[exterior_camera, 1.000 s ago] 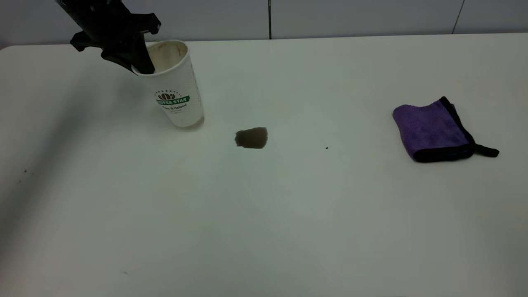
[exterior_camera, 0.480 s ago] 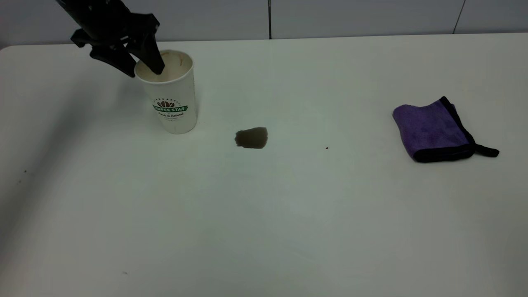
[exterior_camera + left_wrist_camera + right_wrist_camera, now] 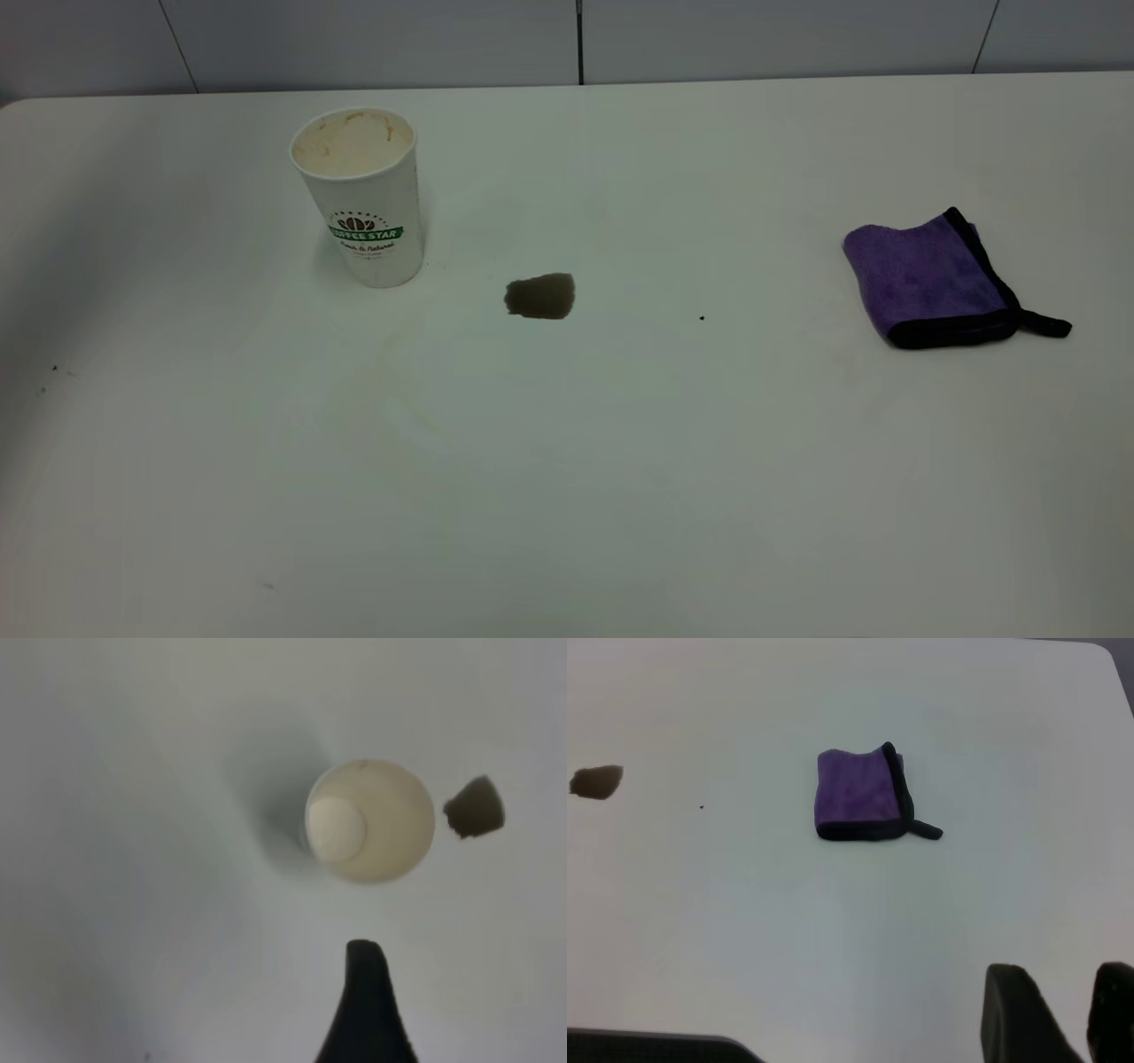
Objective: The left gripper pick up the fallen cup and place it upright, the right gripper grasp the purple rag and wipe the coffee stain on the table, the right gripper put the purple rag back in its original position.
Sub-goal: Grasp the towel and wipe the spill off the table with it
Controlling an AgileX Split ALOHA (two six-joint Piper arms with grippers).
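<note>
The cup (image 3: pixel 360 197) stands upright at the table's (image 3: pixel 567 461) back left, free of any gripper; the left wrist view looks down into its stained mouth (image 3: pixel 372 819). To the cup's right lies the dark brown coffee stain (image 3: pixel 540 296), also seen as the coffee stain (image 3: pixel 474 806) and coffee stain (image 3: pixel 596 781). The purple rag (image 3: pixel 930 279) lies folded at the right, purple rag (image 3: pixel 859 796). My left gripper (image 3: pixel 461 992) hangs open above the cup, one black finger (image 3: pixel 365 1001) showing. My right gripper (image 3: pixel 1061 979) is part open and empty, well short of the rag. Neither gripper appears in the exterior view.
A tiny dark speck (image 3: pixel 702 317) sits between stain and rag. The table's rounded corner (image 3: pixel 1107 651) lies beyond the rag. A grey panelled wall (image 3: pixel 576 40) runs behind the table's far edge.
The cup went from tilted in the left gripper to standing upright. The left gripper opened, let go of the rim and rose out of the exterior view.
</note>
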